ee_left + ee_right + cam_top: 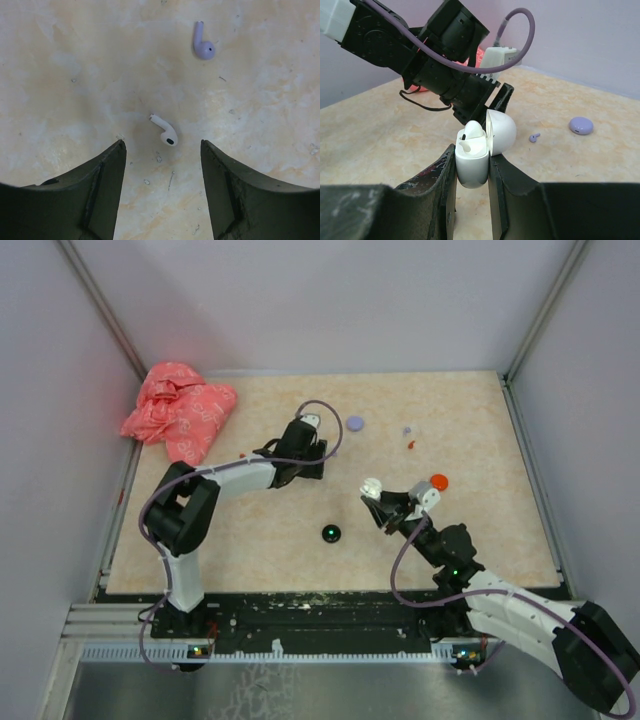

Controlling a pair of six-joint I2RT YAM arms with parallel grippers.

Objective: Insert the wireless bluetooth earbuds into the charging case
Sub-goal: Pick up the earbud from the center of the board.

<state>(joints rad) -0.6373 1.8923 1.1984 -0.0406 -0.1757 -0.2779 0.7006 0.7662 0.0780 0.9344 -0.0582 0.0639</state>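
Observation:
My right gripper is shut on the white charging case and holds it upright above the table. Its lid is flipped open, and one white earbud sits in a socket. My left gripper stands open, pointing down at the table. A loose white earbud lies just beyond its fingertips, touching neither finger. A lilac earbud lies farther out. In the top view the case is right of centre, and an orange-red earbud lies near the lilac one.
Coin-like discs lie about: lilac, orange-red and black. A crumpled pink bag fills the far left corner. Grey walls close in the table on three sides. The left arm looms close behind the held case.

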